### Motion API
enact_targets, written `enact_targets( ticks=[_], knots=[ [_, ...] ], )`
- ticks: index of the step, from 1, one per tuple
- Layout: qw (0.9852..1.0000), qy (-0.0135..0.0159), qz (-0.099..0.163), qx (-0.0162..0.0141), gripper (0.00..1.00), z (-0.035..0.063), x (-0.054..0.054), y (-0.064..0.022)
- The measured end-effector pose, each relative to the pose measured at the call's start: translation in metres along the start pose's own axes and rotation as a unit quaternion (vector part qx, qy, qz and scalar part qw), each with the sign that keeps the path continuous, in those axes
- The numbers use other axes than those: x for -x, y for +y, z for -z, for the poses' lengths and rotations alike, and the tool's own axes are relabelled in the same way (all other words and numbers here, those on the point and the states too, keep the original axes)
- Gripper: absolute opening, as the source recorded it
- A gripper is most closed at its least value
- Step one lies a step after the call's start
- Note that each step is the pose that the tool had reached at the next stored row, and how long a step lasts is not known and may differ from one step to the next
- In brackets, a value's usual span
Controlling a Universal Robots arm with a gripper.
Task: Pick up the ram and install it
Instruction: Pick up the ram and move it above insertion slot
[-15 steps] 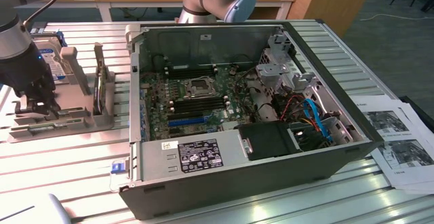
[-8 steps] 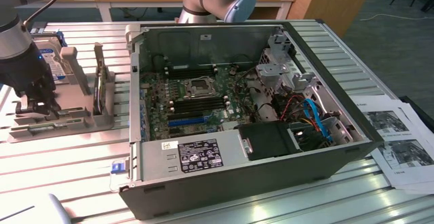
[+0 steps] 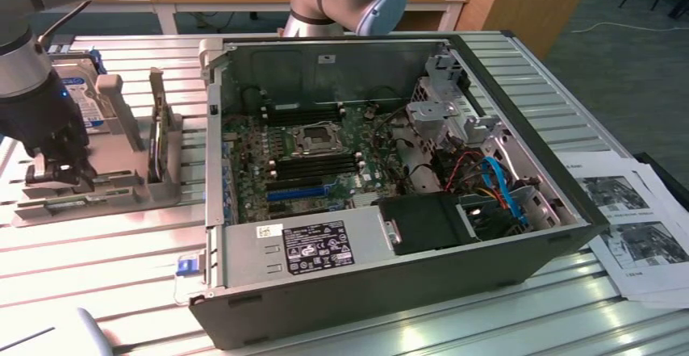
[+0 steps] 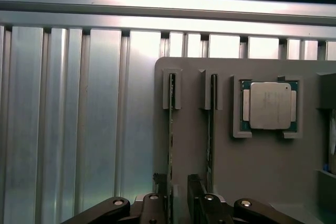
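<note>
Green ram (image 4: pixel 171 145) (twin stick (image 4: pixel 210 135) beside)

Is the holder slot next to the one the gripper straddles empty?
No: a second stick stands edgewise in it, beside the ram that lies between the fingers of the open gripper.

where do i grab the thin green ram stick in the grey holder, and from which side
Take the thin green ram stick by its two flat faces, coming straight down from above. It stands on edge in the grey plastic holder, its end boxed in by a slot post, so only the faces are free. The open end effector sits astride it.
</note>
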State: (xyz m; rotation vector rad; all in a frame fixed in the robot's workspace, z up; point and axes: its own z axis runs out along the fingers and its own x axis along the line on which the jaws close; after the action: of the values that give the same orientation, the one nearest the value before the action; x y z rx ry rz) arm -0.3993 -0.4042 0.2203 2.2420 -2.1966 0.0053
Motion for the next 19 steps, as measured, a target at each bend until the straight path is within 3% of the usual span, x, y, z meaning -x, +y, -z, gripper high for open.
enact_targets(
  ticks=[19],
  knots=[
    [1.0000, 0.0000, 0.000, -0.0001, 0.30, -0.0068, -0.0022, 0.0000]
  ],
)
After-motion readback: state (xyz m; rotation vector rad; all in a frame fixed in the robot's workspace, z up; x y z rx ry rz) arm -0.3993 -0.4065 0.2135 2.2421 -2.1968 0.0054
